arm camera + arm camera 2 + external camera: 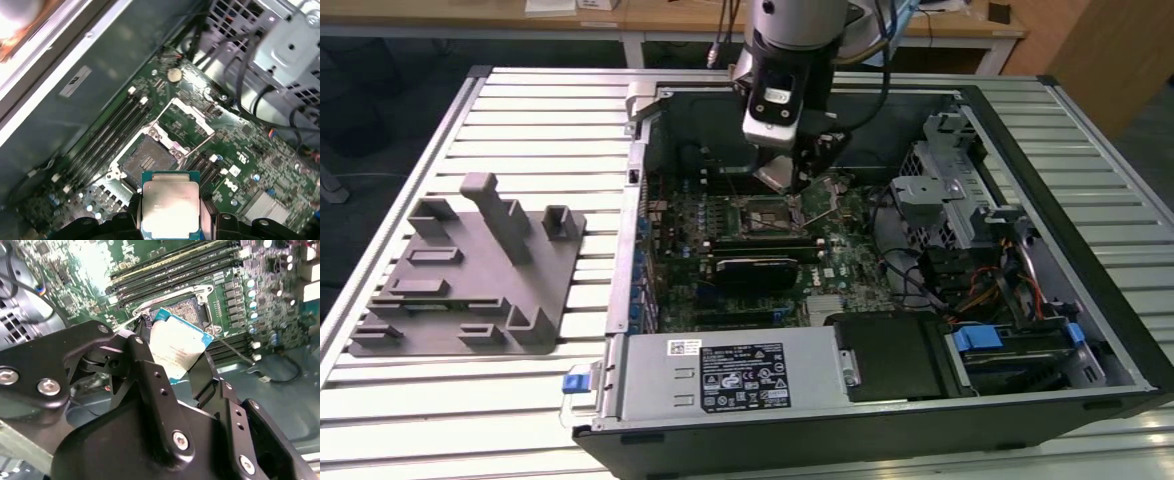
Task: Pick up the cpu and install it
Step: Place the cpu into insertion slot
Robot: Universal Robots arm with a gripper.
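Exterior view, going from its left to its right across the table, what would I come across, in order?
Grey fixture → blue latch → gripper, holding the cpu → metal drive cage → blue drive tab.

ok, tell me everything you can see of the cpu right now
The cpu is a small flat square chip with a pale silver metal lid, faint print on top and a thin blue-green edge around it. The end effector grips it by two opposite edges. It hangs above the motherboard, close to the open socket but not seated in it. The socket's metal frame is flipped up. In the second wrist view the chip looks tilted against the board.
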